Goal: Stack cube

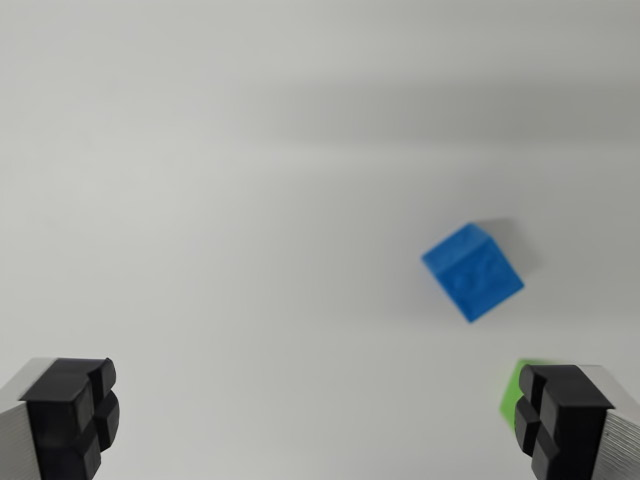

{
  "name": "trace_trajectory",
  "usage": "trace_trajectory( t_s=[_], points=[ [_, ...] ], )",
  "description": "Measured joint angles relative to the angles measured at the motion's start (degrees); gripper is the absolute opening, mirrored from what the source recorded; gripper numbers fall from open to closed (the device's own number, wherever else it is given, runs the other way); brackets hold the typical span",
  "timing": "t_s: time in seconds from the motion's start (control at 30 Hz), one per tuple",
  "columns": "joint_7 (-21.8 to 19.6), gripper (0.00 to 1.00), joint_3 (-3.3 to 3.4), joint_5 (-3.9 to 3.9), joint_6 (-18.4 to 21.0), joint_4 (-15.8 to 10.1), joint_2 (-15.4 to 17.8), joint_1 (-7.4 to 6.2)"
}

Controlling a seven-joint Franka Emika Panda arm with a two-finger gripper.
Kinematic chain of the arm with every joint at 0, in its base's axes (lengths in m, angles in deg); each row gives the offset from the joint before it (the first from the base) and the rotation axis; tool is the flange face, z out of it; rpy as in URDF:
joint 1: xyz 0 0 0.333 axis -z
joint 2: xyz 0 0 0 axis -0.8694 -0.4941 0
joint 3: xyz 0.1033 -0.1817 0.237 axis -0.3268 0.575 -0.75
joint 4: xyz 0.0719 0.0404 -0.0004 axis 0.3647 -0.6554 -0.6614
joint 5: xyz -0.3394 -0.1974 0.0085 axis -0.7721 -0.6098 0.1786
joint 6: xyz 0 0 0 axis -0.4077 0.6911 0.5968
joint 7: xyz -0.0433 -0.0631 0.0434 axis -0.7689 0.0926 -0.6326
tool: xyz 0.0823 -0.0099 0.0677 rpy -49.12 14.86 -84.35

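A blue cube lies on the white surface, right of centre in the wrist view, turned at an angle. A green cube shows only as a sliver at the bottom right, mostly hidden behind my right fingertip. My gripper is open, with its left fingertip at the bottom left corner and nothing between the fingers. The blue cube sits ahead of the gripper and toward its right finger, apart from both fingers.
A plain white tabletop fills the view. A soft shadow band runs across the upper part. No other objects show.
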Motion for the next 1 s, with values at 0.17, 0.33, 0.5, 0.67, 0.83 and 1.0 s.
trace_trajectory(
  t_s=[0.17, 0.33, 0.5, 0.67, 0.83, 1.0],
  points=[
    [0.1, 1.0, 0.17, 0.0, -0.6, -1.0, 0.3, 0.22],
    [0.4, 1.0, 0.44, 0.02, -1.5, -2.3, 0.8, 0.47],
    [0.6, 1.0, 0.75, 0.07, -2.3, -3.7, 1.2, 0.69],
    [0.9, 1.0, 1.12, 0.12, -3.4, -5.4, 1.7, 1.05],
    [1.2, 1.0, 1.44, 0.18, -4.4, -6.9, 2.1, 1.37],
    [1.7, 1.0, 1.89, 0.27, -5.7, -8.9, 2.8, 1.85]
  ],
)
